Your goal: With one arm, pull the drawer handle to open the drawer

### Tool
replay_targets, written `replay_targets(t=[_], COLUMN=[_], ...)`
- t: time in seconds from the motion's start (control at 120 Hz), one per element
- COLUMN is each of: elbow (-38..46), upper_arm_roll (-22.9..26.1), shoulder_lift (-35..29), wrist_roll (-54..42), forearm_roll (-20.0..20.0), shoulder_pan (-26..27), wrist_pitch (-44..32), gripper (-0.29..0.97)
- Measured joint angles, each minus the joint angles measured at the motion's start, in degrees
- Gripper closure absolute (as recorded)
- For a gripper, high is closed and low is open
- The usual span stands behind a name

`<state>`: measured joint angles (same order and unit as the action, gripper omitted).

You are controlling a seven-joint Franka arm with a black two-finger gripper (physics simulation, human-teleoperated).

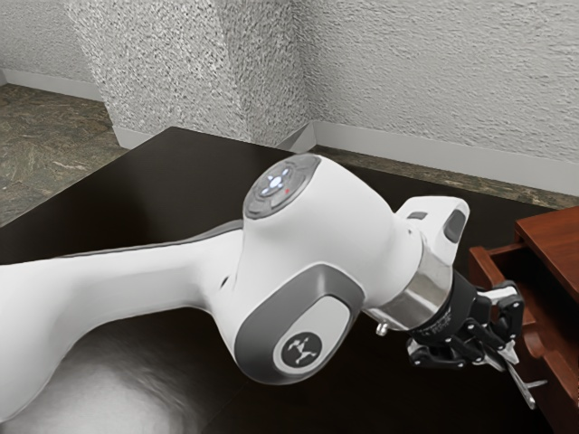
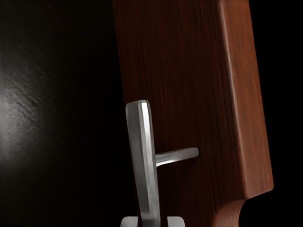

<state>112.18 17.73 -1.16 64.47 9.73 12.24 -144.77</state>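
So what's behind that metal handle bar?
Behind the handle is the wooden drawer front, joined to it by a short metal post. Whatever lies inside cannot be seen, because that front covers it.

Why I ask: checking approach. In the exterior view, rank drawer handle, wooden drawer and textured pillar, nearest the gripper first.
1. Drawer handle, right at the gripper.
2. Wooden drawer, just behind the handle, exterior view's right.
3. Textured pillar, far back, upper left.
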Motion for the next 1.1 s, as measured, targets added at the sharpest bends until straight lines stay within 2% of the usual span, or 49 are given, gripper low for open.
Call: replay_targets(t=[1.1], elbow=[10.62], upper_arm_roll=[-0.36], shoulder_lift=[-10.13], wrist_roll=[-0.16], forearm_roll=[0.23], shoulder_pan=[0.72], wrist_pitch=[0.31], gripper=[0.67])
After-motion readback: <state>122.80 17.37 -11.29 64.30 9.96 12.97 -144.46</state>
